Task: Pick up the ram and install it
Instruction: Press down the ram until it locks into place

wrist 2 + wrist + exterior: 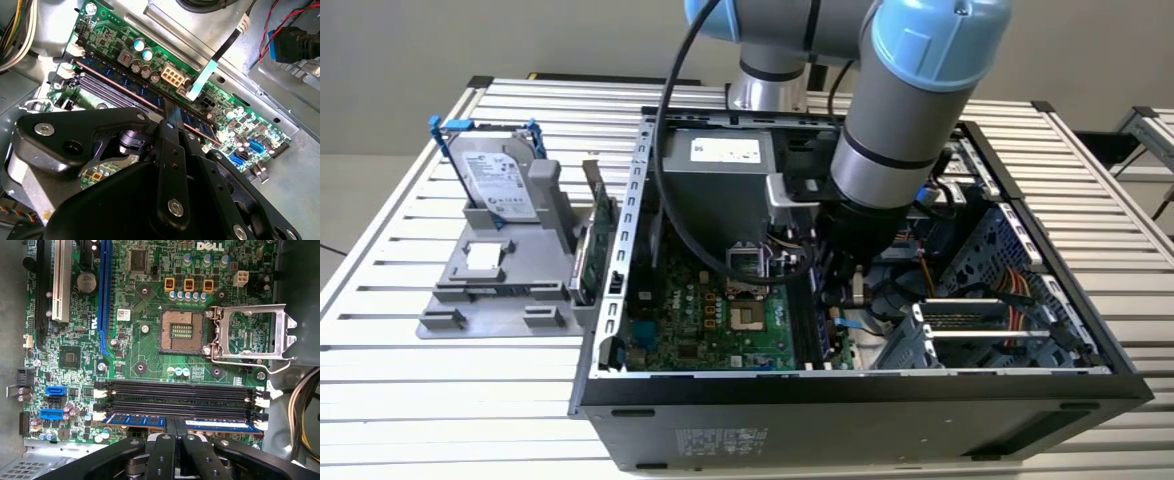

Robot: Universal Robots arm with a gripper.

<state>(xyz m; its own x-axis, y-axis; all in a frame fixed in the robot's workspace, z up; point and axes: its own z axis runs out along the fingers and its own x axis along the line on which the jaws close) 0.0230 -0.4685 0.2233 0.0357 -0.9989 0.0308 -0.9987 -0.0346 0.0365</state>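
Exterior view: open computer case [854, 400] lying on its side on a slatted aluminium bench [400, 420], near wall of the case close to the bench's near edge. Motherboard [707, 325] flat on the case floor, toward the exterior view's left side of the case. Drive cage [987, 320] against the case's wall on the exterior view's right. Power supply [720, 170] at the case's far end. Arm [907, 110], grey with blue joint caps, reaching down into the middle of the case.

Grey fixture [500, 285] outside the case, near the bench's edge on the exterior view's left, with a silver hard drive [494, 175] in a blue-clipped frame leaning upright at its far end and a green expansion card [594, 250] standing on edge between fixture and case.

Plain grey wall beyond the bench's far edge; corner of a second slatted bench [1147, 140] at the exterior view's right.

First wrist view: gripper [175, 427] low over the memory slots [180, 395], fingers closed on the ram [145, 421], a blue stick gripped at its middle. Ram lying along the slot nearest the gripper, parallel to the slots; seated or not, cannot tell. Beyond the slots, an empty processor socket [181, 331] with its metal retention frame [250, 332] swung open.

Second wrist view: same ram [135, 90] running diagonally under the black fingers [170, 125].
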